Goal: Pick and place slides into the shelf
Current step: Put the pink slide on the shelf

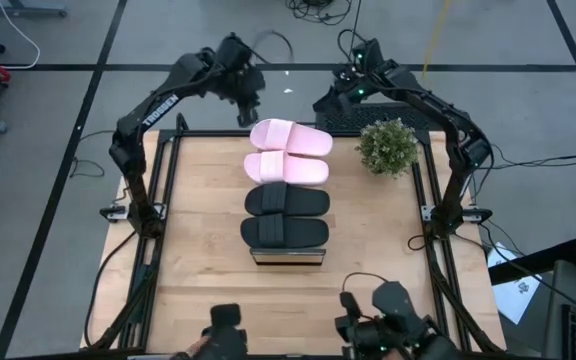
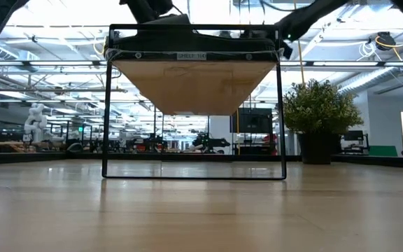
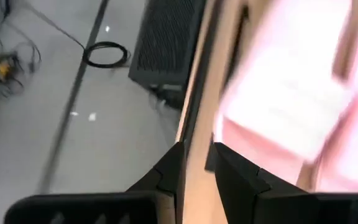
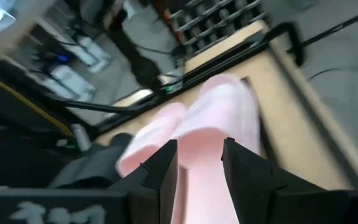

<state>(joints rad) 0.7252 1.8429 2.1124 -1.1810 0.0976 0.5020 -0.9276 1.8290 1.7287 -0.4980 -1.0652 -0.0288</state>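
L claw [image 1: 249, 112] hangs over the far desk [image 1: 198, 220] edge, fingers [image 3: 166, 177] a bit apart w/ nothing in them; R claw [image 1: 330, 100] is up by the far edge too, open & empty, near the plant [image 1: 388, 146]. All 4 slides sit in a row on the shelf [image 1: 288, 257] down the desk's middle: 2 pink slides [image 1: 289, 151] at the far end, 2 black slides [image 1: 286, 216] at the near end.

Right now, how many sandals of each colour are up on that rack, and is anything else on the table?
Pale pink slides: 2
Black slides: 2
Potted plant: 1
Shelf holding the slides: 1
Total: 6 things, 4 of them slides
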